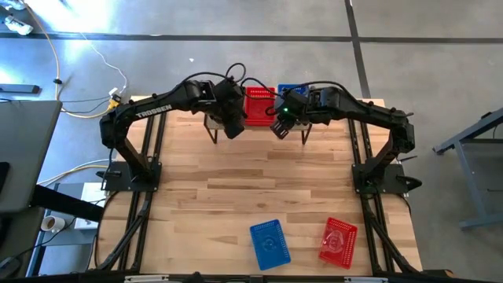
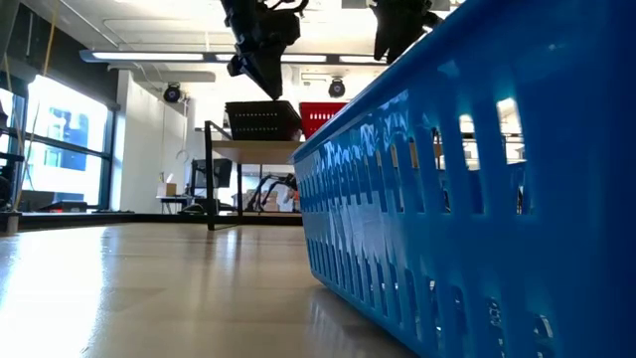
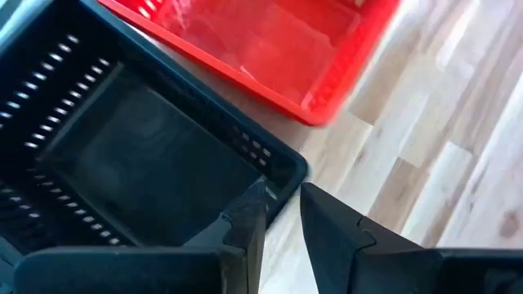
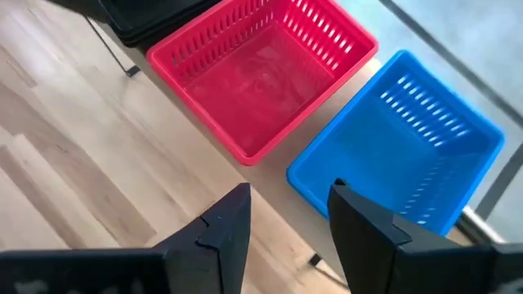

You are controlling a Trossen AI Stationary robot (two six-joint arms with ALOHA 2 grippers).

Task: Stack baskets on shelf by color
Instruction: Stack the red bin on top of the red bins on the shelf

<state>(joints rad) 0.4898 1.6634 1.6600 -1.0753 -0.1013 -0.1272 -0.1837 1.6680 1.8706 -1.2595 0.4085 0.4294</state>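
Note:
On the shelf at the table's far side, a black basket, a red basket and a blue basket sit side by side on their bottoms, mouths up. My left gripper hovers above the black basket's near corner; it is open by a narrow gap that shows the basket's rim and wood. My right gripper is open above the shelf's front edge, near the place where the red and blue baskets meet. In the low view my left gripper is clear of the black basket.
A blue basket and a red basket lie apart on the tabletop near its front edge, toward the right. The blue one fills the right of the low view. Bare wood lies between them and the shelf.

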